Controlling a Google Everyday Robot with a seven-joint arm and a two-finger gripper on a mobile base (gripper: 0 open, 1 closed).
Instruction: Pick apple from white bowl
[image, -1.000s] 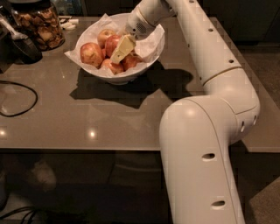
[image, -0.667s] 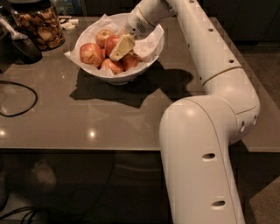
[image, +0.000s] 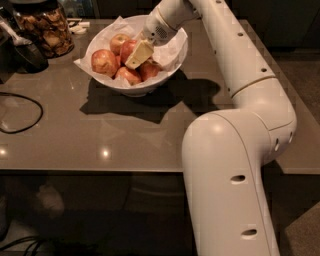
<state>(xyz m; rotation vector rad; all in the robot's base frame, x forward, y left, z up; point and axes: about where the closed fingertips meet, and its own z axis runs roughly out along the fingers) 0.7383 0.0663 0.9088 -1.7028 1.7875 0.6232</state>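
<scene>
The white bowl (image: 172, 60) stands at the back of the table, lined with crinkled white paper that sticks out past the rim. It holds several red apples. My gripper (image: 139, 54) reaches down into the bowl from the right. It rests against the deep-red apple (image: 127, 49) in the middle and covers that apple's right side. A paler apple (image: 118, 40) lies behind it. Another red apple (image: 103, 61) lies at the left, and two more (image: 129, 75) lie at the front.
A glass jar of brown snacks (image: 47, 30) stands at the back left beside a dark object (image: 22, 52). A black cable (image: 20, 112) loops on the grey table (image: 100, 135) at the left. My own white arm (image: 235, 165) fills the right foreground.
The gripper has closed inside the bowl. The apples and the bowl have not visibly moved.
</scene>
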